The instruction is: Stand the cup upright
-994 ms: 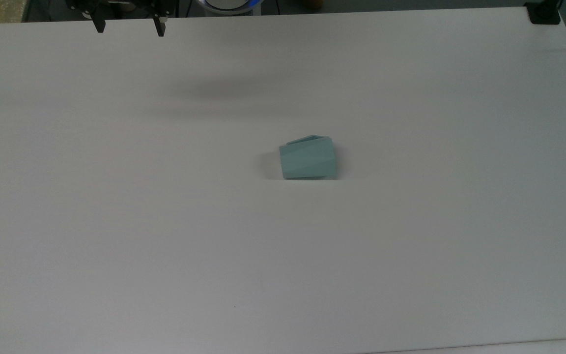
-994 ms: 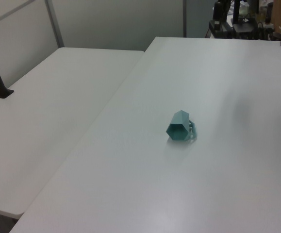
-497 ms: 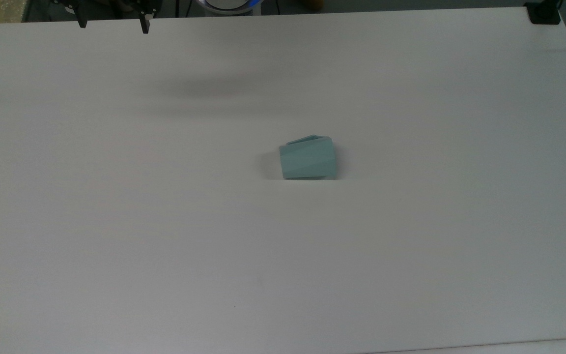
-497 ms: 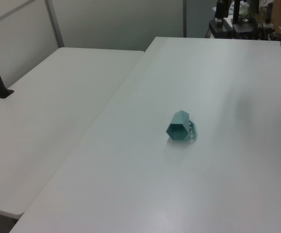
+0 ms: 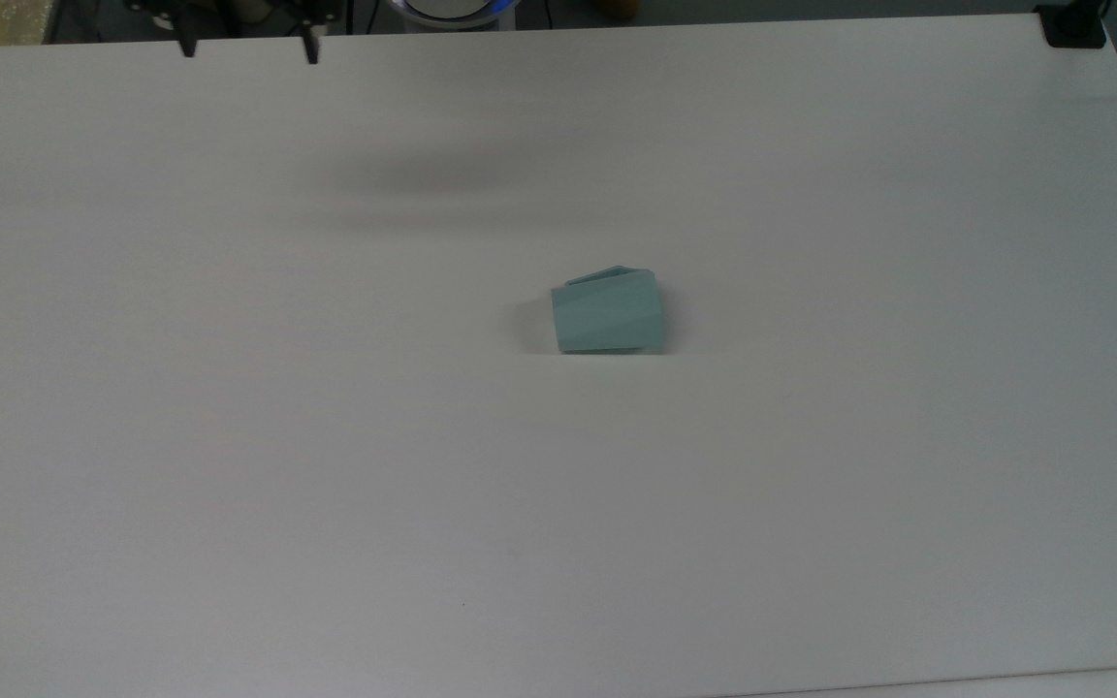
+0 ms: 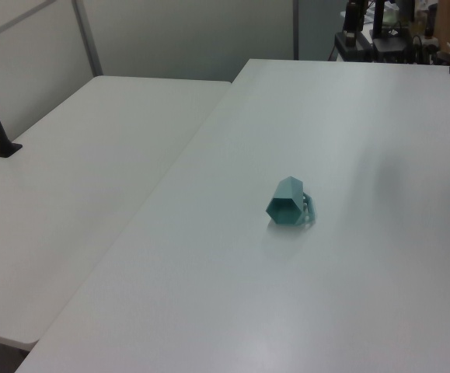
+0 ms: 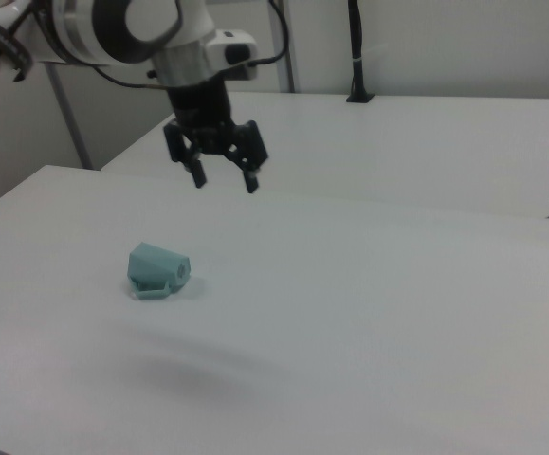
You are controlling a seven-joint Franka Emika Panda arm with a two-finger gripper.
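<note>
Lying on its side mid-tabletop with its handle against the surface, the cup cannot hold anything as it rests, while the pincer, spread wide and empty, hangs high and well apart from the cup, apparently poised to approach.

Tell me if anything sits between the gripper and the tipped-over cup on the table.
Nothing visible does. The gripper hangs open above the white table, apart from the teal cup, which lies on its side. Only bare tabletop lies between them.
</note>
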